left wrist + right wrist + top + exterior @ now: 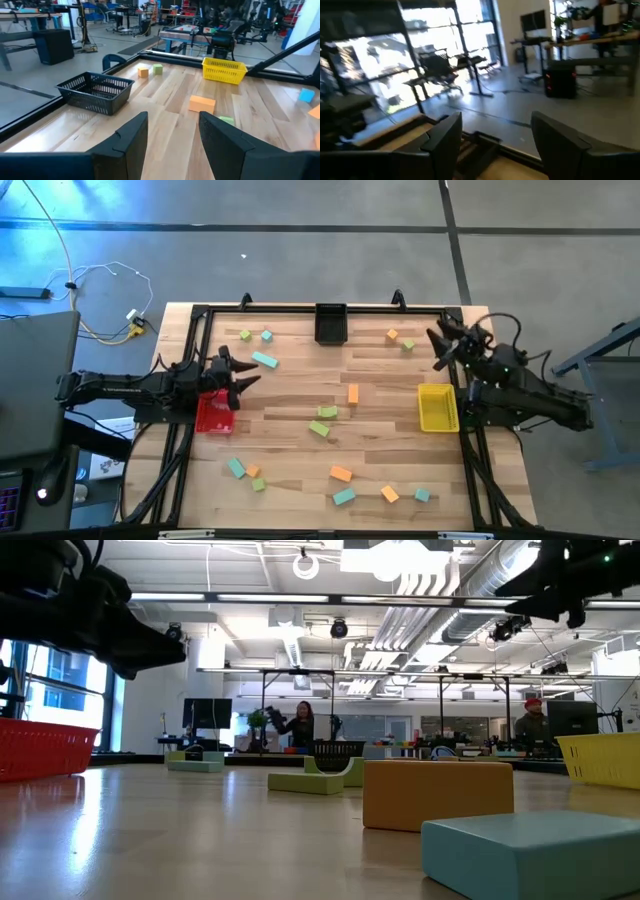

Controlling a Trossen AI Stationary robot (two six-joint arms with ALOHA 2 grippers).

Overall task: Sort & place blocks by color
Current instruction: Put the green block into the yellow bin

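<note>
Blocks (353,393) scattered, left claw (241,374) apart (open)

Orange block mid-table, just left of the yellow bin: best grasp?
Come straight down on the orange block and close the fingers across its narrow sides. It lies flat with its long axis running toward the black bin, and bare table on both narrow sides leaves room. The right gripper looks nearer, open and empty.

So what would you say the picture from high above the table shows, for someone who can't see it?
Orange, teal and green blocks lie scattered over a wooden table, none in a bin yet. The left pincer hangs open above the red bin; the right pincer waits open near the yellow bin, with a black bin at the far edge.
</note>
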